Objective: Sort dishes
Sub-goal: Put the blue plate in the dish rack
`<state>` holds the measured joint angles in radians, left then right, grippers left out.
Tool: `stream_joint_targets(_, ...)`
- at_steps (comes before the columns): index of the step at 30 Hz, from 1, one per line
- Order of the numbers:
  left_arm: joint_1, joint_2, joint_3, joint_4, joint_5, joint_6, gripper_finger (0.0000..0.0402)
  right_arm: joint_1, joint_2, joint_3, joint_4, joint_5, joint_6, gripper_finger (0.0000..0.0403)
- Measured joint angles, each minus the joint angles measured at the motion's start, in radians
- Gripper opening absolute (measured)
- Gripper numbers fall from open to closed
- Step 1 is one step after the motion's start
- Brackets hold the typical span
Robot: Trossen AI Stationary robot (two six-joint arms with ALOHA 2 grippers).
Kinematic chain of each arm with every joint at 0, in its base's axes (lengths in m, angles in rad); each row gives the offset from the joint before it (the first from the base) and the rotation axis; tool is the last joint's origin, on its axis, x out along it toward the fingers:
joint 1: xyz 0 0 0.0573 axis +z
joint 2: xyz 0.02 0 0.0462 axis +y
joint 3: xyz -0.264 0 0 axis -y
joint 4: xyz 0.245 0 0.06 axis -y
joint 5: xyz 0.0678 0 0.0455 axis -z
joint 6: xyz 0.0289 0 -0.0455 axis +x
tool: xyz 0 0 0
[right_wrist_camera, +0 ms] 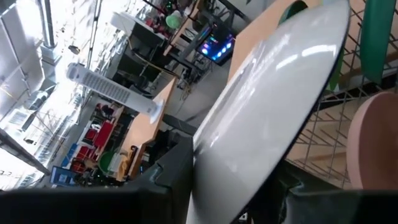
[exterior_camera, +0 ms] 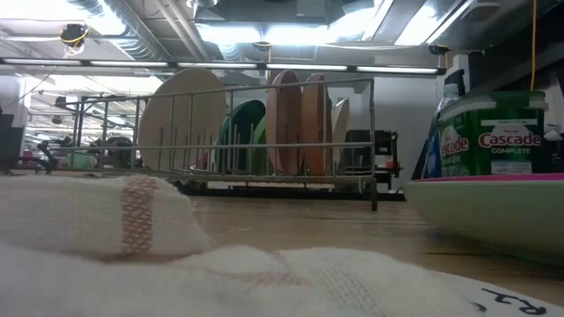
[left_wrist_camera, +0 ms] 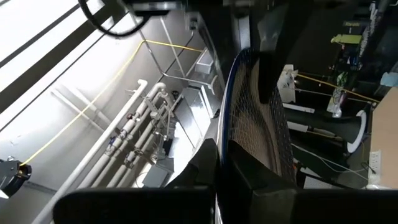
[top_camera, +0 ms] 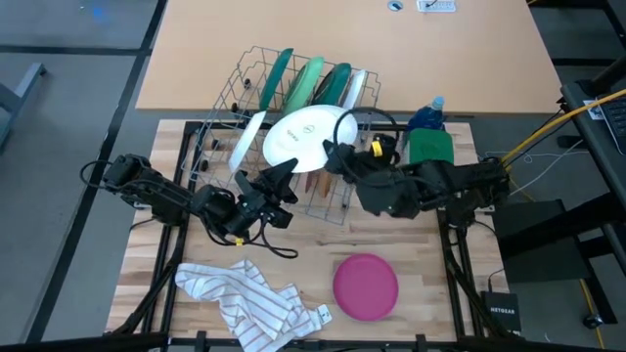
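Note:
A white plate hangs tilted above the near part of the wire dish rack. My left gripper is shut on its near-left rim. My right gripper is open at the plate's right rim. In the right wrist view the plate reaches far back between the two fingers. The rack holds dark green plates, a light green one, another white one and tan ones, all on edge. A pink plate lies flat on the table. My left gripper pinches the white plate's rim between its two fingers, at the near-left part of the plate. The fingers slant upward from the table's near left. The plate is in the hold, tilted and lifted clear of the rack. My right gripper's fingers stand on both faces of the plate; whether they touch it I cannot tell.
A white striped cloth lies crumpled at the near left of the wooden board. A green-lidded container and a blue bottle stand right of the rack, close to my right arm. The board between the cloth and the pink plate is bare.

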<state>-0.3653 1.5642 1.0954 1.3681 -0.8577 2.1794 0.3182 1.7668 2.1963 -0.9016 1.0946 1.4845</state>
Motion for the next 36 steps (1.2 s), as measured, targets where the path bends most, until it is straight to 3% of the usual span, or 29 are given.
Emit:
stream_joint_targets(12,-0.002,0.002,-0.001,-0.068,0.024,-0.024,0.0000,-0.073,0.000,0.000,-0.006,-0.133,-0.048,0.0127)
stream_joint_targets(32,-0.002,0.001,-0.001,-0.077,0.025,-0.035,0.0000,-0.071,0.002,-0.001,-0.003,-0.146,-0.059,0.0127)
stream_joint_targets(36,-0.002,0.001,0.000,-0.074,0.027,-0.037,0.0000,-0.071,0.002,-0.001,0.010,-0.147,-0.068,0.0112)
